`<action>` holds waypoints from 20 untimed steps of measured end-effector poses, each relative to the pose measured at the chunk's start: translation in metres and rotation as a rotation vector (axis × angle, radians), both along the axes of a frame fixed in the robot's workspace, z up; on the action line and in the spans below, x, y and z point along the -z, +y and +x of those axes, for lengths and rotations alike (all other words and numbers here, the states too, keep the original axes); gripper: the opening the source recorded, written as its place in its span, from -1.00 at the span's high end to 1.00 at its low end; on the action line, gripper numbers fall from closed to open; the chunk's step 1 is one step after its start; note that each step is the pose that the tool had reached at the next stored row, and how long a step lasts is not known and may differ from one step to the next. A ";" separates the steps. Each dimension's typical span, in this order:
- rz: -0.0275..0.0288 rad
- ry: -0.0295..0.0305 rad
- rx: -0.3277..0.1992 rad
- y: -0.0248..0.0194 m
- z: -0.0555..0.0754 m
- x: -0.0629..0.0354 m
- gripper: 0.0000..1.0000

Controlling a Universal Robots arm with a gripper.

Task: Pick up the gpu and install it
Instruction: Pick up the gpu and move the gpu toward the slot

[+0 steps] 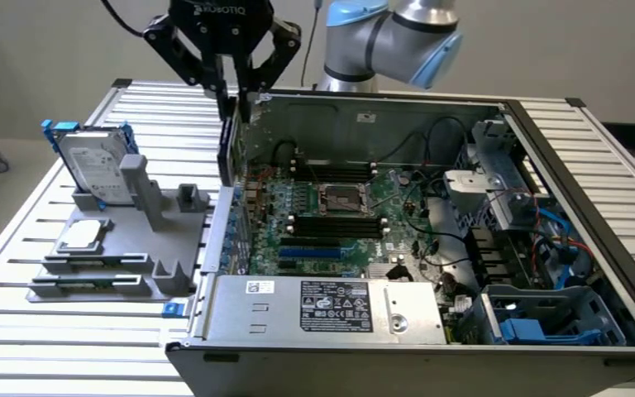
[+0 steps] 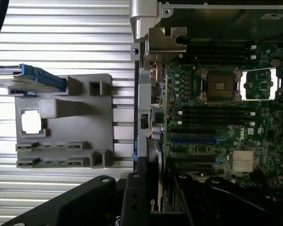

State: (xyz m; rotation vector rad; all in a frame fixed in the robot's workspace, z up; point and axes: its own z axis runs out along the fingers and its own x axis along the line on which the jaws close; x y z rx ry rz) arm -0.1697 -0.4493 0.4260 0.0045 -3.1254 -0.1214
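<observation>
Hazard, computer case (image 1: pixel 406 368): the wall on the exterior view's left stands just beside the hanging card. A sideways drift would likely knock the card's lower end or silver end bracket on that rim.
Hazard, motherboard (image 1: pixel 406 217): judged the costliest contact. A descent off the slot line would press the card edge onto board parts rather than into a connector.
Hazard, blue slot (image 1: pixel 320 247): it lies toward the case's near edge. The card appears to run along the wall, crosswise to the slot, so mis-seating is likely unless the two are squared.
Hazard, gpu (image 1: pixel 227 149): hangs on edge, clear of the board, over the far stretch of that wall. It is held by one end only and may tilt in the grip.
Tool, gripper (image 1: pixel 238 98): fingers narrow, clamped on the gpu's upper end.
Surround, table (image 1: pixel 42 331): slatted and carries everything.
Surround, power supply (image 1: pixel 329 306): along the case's near wall, on the near side of the slot.
Surround, fixture (image 1: pixel 174 248): grey, beside the case's outer wall.
Surround, hard drive (image 1: pixel 88 165): upright in a blue frame at the fixture's far corner.
Surround, cables (image 1: pixel 439 244): black loops toward the case's opposite side, well apart from the card.
Surround, memory sticks (image 1: pixel 86 285): on edge along the fixture's near edge.
</observation>
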 end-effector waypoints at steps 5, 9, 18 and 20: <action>-0.0016 0.0000 0.000 0.0000 0.022 0.0074 0.47; -0.0040 0.0000 0.000 0.0000 0.041 0.0146 0.47; -0.0071 0.0000 0.000 0.0025 0.082 0.0308 0.47; -0.0075 0.0000 0.000 0.0037 0.091 0.0344 0.47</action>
